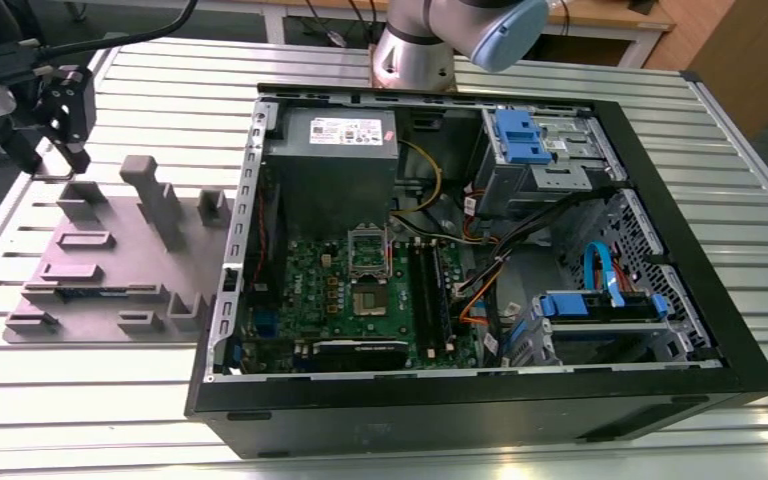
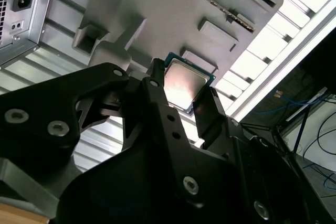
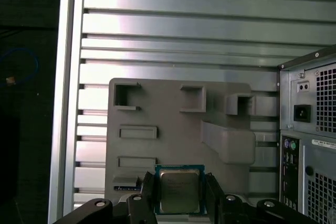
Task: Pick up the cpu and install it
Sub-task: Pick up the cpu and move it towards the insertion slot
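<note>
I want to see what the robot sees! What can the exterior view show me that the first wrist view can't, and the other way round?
The exterior view gives you the inside of the open computer case, with its green motherboard and blue drive brackets. The first wrist view gives you the cpu, held between the fingers of the gripper, and the case's back with its power socket. Both share the grey tray, the slatted table, the case and the gripper.
</note>
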Robot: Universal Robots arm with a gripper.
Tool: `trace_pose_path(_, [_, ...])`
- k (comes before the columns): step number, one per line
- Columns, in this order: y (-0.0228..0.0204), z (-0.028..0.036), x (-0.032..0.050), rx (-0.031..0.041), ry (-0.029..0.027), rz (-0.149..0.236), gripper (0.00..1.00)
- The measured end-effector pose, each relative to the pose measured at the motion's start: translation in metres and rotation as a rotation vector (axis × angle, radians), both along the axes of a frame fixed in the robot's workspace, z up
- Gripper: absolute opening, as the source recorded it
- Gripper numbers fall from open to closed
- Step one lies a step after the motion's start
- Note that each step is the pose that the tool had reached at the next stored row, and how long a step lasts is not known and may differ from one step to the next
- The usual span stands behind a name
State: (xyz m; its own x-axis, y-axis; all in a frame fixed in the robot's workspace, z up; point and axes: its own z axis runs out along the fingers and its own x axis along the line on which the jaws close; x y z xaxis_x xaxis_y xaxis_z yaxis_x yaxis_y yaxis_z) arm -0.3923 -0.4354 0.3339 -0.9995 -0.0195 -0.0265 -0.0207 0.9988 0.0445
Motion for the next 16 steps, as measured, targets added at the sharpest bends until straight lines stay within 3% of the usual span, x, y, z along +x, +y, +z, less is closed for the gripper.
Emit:
trace_pose_path(7, [0.0000, 0.0096, 0.0000, 0.0001, -0.0001, 0.000, 0.47])
trace_pose_path(16, [0.0000, 0.0102, 0.0008, 0.0000, 0.0001, 0.000, 0.47])
